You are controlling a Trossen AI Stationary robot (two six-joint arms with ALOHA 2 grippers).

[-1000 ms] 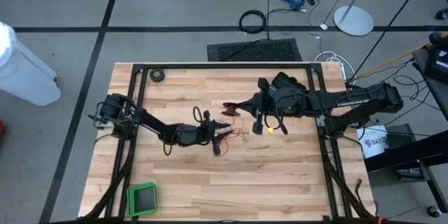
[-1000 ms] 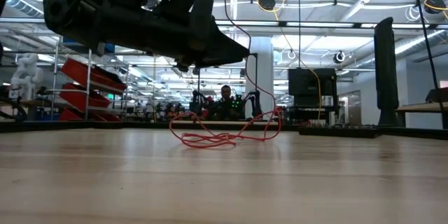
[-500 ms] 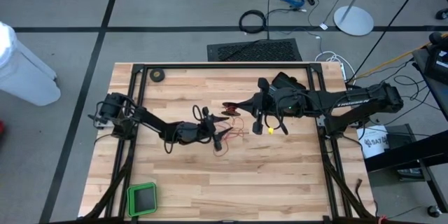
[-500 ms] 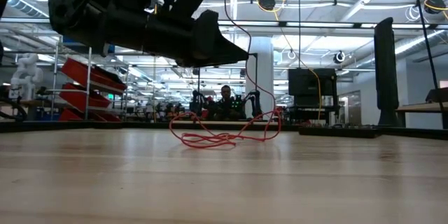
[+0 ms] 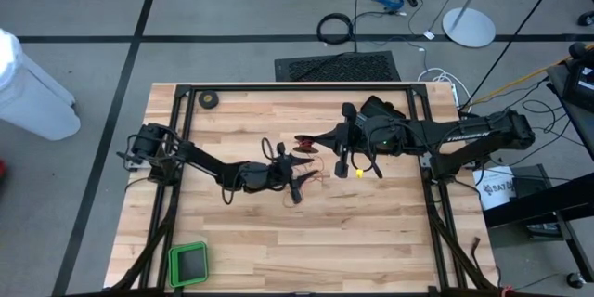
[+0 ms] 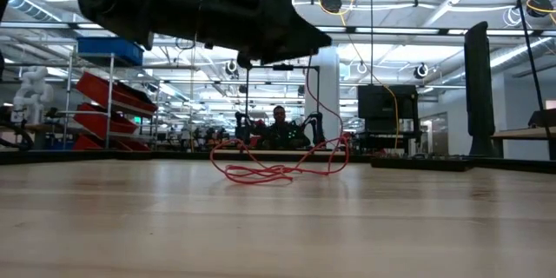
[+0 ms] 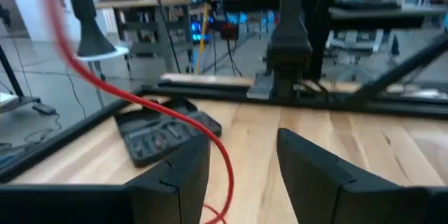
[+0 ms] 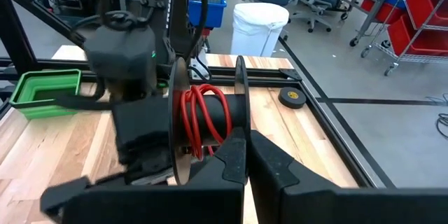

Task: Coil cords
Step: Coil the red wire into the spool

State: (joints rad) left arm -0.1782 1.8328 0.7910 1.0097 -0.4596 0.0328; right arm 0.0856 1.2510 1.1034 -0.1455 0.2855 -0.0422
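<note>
The red wire (image 6: 280, 170) is seen lying in a loose tangle on the worktop (image 5: 371, 232) near its middle, with one strand rising to the small black reel (image 8: 204, 122). A few red turns are already wound on the reel, which is held above the worktop, clamped by its rim in the closed fingers of the right hand (image 8: 245, 155). In the high view the reel (image 5: 305, 144) sits just beyond the tangle.

The left hand (image 7: 241, 161) is held well above the loose wire, its fingers apart; a strand is seen running down between them, and no pinch on it can be made out. Compared with a second ago, this hand has been shifted slightly towards the right arm and raised and tilted, as the low view shows, while the tangle is unchanged. It is judged that the wire was let go for a fresh hold, so most of the winding remains to be done.
</note>
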